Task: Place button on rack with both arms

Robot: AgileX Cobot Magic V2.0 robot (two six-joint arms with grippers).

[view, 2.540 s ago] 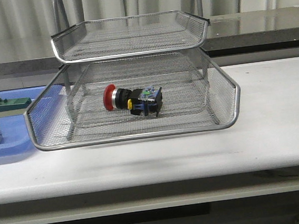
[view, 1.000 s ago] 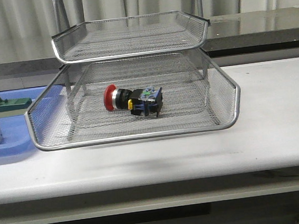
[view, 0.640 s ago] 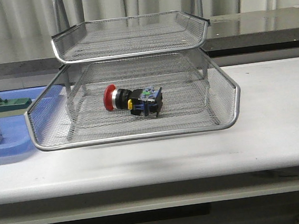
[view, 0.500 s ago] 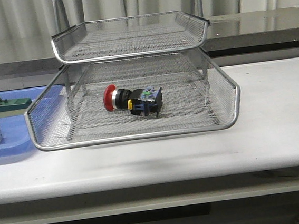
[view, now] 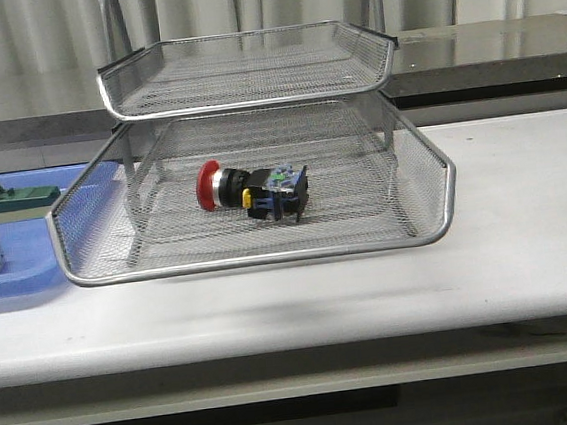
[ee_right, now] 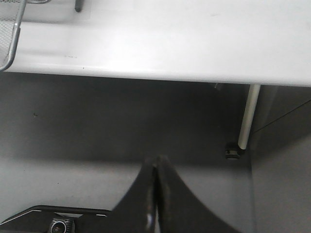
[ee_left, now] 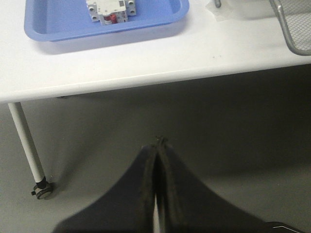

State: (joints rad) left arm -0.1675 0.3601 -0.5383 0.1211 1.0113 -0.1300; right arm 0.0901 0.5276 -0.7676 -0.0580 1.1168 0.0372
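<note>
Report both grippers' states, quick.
Left gripper: shut, holding nothing, off the table's edge.
Right gripper: shut, holding nothing, off the table's edge.

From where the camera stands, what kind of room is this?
Probably a lab or workshop test bench: a plain white table holds a wire-mesh rack with an industrial push button in it, and a blue parts tray beside it.

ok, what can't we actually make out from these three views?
- Rack underside: hidden in the front view; the wrist views show only corners.
- Button underside contact: blurred by mesh, front view.
- Green block: cut off by the left edge, front view.
- Left hand and right hand: in front of the table edge, absent from the front view.
</note>
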